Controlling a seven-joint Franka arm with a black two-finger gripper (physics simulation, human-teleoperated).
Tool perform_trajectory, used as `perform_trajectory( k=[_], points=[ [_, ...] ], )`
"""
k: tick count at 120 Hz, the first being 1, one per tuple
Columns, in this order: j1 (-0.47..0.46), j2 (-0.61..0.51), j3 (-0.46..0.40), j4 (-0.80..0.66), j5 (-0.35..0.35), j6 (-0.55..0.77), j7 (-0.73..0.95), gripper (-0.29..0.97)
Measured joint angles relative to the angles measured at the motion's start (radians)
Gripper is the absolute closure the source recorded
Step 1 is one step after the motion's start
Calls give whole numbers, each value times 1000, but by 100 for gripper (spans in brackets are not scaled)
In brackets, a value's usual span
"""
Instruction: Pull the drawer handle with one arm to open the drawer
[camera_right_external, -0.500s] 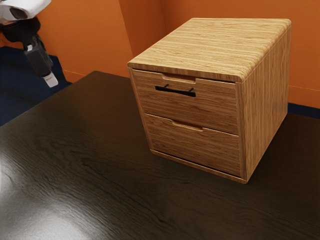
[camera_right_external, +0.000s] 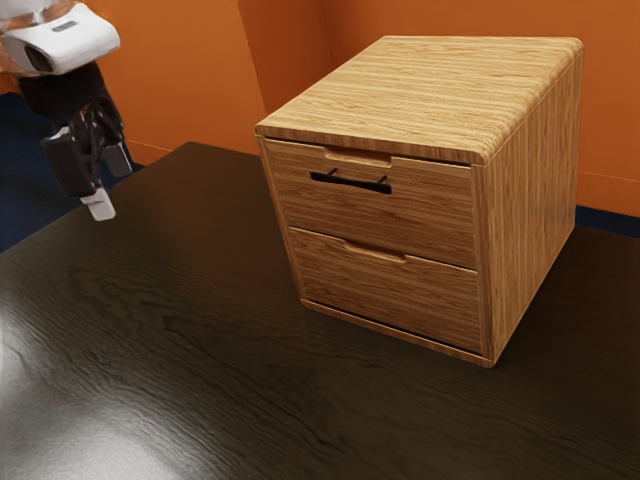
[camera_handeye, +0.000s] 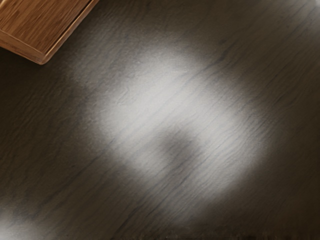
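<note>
At the exterior view's left, up near the top corner, the claw (camera_right_external: 108, 186) hung over the table (camera_right_external: 200, 350) with its two fingers spread apart and nothing between them. It was well apart from the cabinet (camera_right_external: 430, 90). Count-wise: one cabinet, two drawers, one black handle (camera_right_external: 350, 183). That handle sat on the top drawer (camera_right_external: 375, 210), and the lower drawer (camera_right_external: 390, 285) just had a notch along its upper edge. Both fronts looked flush and shut, so I'd say the task had barely begun: reach, grab and pull were all left to do.

In the wrist view, one corner of the cabinet (camera_handeye: 40, 20) poked in, off to the side of the hand. Everything else was dark table (camera_handeye: 260, 60) with a pale glare patch.
</note>
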Motion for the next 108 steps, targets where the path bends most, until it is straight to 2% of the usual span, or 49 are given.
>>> perform_trajectory(
  k=[9,22,26,31,35,40,48,62,80,87,92,101,108],
  points=[
    [-76,-35,3,-109,54,70,78,0],
    [-79,-38,2,-142,82,146,179,0],
    [10,-39,-75,-145,77,171,213,0],
    [170,-42,-218,-148,67,201,255,0],
    [249,-41,-293,-149,56,225,287,0],
    [299,-32,-333,-153,32,253,325,0],
    [331,-24,-342,-159,-11,295,382,0],
    [343,5,-363,-179,-82,400,469,0],
    [340,71,-428,-141,-121,488,529,0],
    [331,85,-433,-126,-138,509,548,4],
    [306,88,-419,-126,-145,521,561,9],
    [209,96,-331,-128,-153,538,581,21],
    [182,123,-307,-119,-158,547,593,28]
  ],
)
